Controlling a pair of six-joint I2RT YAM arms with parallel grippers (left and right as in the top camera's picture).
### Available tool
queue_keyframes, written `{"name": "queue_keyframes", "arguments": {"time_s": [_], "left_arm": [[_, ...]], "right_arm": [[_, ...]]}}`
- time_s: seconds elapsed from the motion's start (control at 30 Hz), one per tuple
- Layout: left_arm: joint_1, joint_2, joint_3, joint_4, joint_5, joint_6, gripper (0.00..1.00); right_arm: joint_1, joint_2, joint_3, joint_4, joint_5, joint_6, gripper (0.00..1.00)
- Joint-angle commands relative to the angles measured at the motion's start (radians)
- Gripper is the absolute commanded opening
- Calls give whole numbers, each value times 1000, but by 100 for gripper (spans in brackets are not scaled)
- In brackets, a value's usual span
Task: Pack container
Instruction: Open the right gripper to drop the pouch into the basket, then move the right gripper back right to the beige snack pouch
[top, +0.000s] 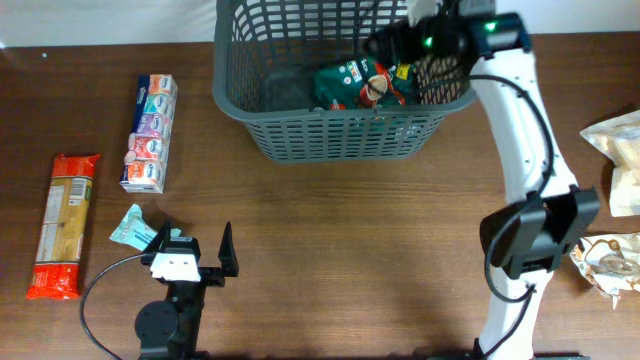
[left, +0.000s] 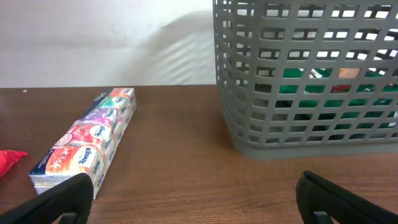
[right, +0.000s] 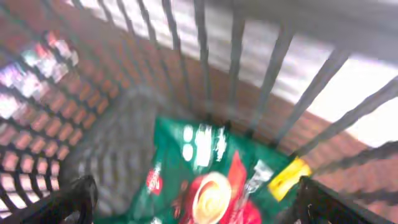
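Both agape: left claw (left: 193, 194), right claw (right: 196, 198)

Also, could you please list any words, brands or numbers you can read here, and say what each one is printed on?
A short brand word (unreadable, as the script is soft): repeated along the tissue multipack.
Print on the green packet inside the container: blurred, unreadable.
Print on the long red packet: too small to read.
Print on the teal sachet: too small to read.
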Motion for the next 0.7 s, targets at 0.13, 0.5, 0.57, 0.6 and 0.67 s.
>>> {"name": "queue_keyframes", "arguments": {"time_s": [0.13,0.5,0.57,0.6,0.67], "left_arm": [[5,-8,-7,3,7,6,99],[5,-8,-7,3,7,6,99],[5,-8,-7,3,7,6,99],[5,-8,-7,3,7,6,99],[5,-8,-7,3,7,6,99]], "right_arm": [[-59,-35,438,-182,507,5,99],[-336,-35,633,-527,799,74,99],[-397,-35,633,-583,798,143,99],[-431,-35,633,-609,798,179,99],[-484,-35,633,-644,798,234,99]]}}
